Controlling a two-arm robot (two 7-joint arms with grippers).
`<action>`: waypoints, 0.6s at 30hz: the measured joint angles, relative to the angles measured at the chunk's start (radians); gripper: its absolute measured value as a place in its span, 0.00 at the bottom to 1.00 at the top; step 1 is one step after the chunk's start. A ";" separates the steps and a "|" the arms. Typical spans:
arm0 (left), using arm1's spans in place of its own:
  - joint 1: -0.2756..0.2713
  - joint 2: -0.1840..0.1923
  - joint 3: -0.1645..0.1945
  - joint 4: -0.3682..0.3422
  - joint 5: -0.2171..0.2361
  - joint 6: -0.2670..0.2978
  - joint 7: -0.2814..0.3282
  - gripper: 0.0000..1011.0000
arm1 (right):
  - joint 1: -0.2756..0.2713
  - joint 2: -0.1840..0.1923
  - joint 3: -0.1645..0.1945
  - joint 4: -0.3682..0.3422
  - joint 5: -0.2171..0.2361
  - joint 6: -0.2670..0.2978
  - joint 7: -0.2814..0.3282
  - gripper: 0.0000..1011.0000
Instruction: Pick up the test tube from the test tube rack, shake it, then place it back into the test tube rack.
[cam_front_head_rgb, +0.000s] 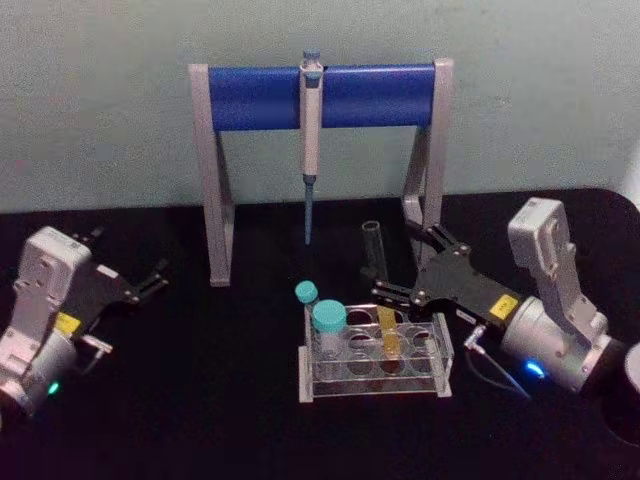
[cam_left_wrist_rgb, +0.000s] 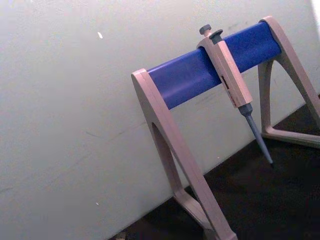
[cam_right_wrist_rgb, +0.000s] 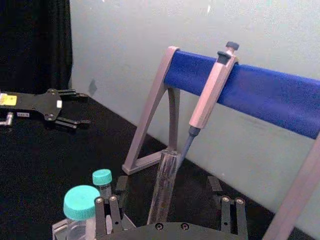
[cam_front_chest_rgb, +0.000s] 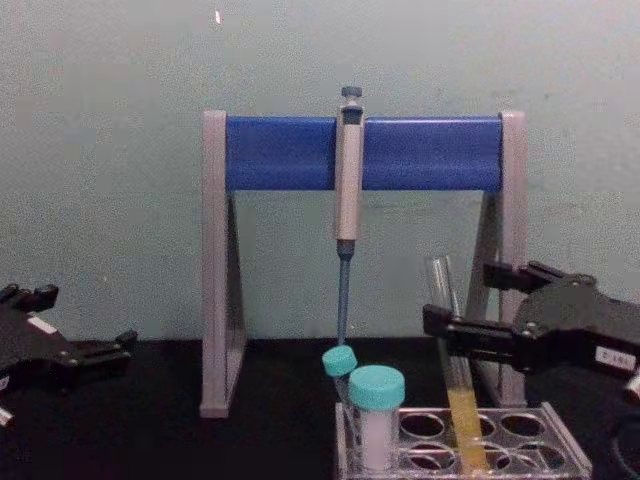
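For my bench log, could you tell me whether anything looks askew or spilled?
The test tube leans in the test tube rack, its open top tilted toward the robot's left. The right pincer is open around it; the left pincer sits idle at the left. No spill shows.

Pipette stand and teal-capped tubes crowd the rack.

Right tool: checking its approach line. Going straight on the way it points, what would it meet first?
Probably the long clear glass test tube with yellow liquid, standing in the low clear plastic rack, between the open fingers of the right tool; depth is unclear.
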 joint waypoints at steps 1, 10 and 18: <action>0.000 0.000 0.000 0.000 0.000 0.000 0.000 0.99 | 0.006 -0.005 0.001 0.003 0.007 0.018 0.009 0.99; 0.000 0.000 0.000 0.000 0.000 0.000 0.000 0.99 | 0.031 -0.034 0.015 0.020 0.034 0.103 0.039 0.99; 0.000 0.000 0.000 0.000 0.000 0.000 0.000 0.99 | 0.049 -0.056 0.024 0.044 0.042 0.153 0.053 0.99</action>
